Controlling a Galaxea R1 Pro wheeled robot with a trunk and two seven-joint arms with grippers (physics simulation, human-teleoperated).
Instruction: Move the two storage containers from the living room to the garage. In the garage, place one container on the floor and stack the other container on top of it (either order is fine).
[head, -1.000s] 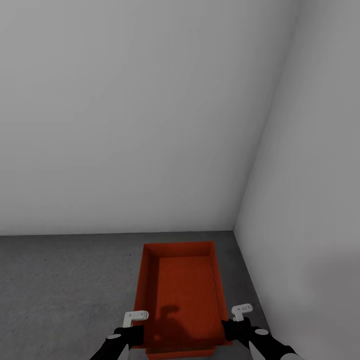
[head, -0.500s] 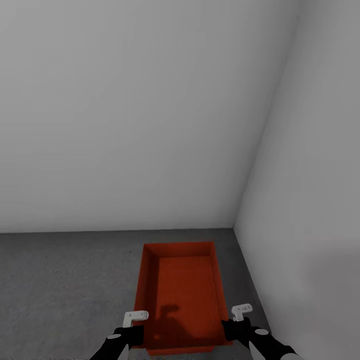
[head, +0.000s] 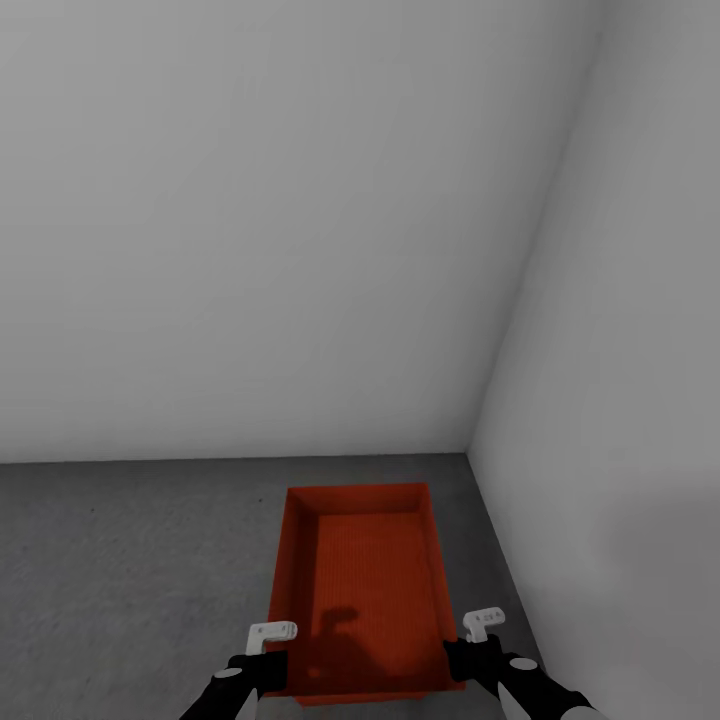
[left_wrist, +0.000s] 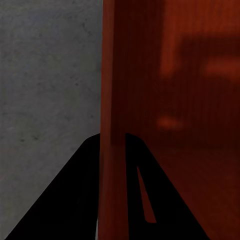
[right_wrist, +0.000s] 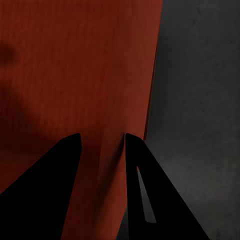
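Orange-red storage container (head: 365, 590) hangs between both grippers, left gripper (left_wrist: 114, 150) and right gripper (right_wrist: 100, 147) each pinching a side wall, above the concrete floor (head: 130, 560). I'd lower it level, both sides together, then let go.

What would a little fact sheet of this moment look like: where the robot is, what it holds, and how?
place: corner of a bare room, pale grey walls, dark grey concrete floor
held thing: one orange-red storage container, topless, nothing inside
left gripper: shut on the container's left wall, one finger each side
right gripper: shut on the container's right wall, likewise
container's height: cannot tell whether it rests on the floor or hangs just above it
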